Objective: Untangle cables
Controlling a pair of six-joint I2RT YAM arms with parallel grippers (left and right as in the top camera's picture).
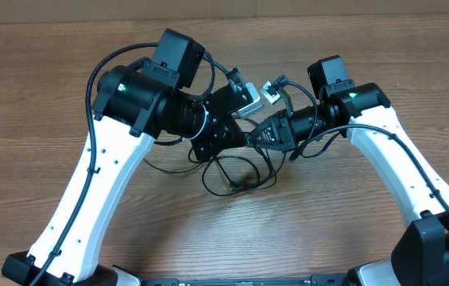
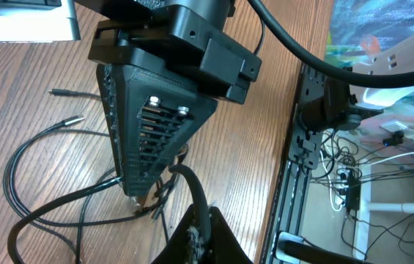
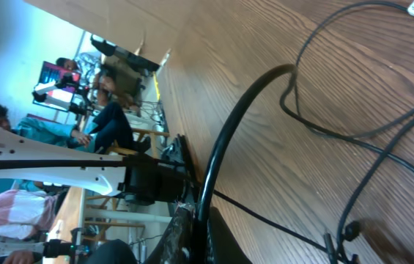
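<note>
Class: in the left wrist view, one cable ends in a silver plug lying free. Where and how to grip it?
Probably the cable just behind its plug, from straight above, closing across the strand: there it lies flat, straight, nothing crossing it.

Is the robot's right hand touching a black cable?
Touching. The right wrist view shows a cable running straight out from between the fingers of the right gripper.
</note>
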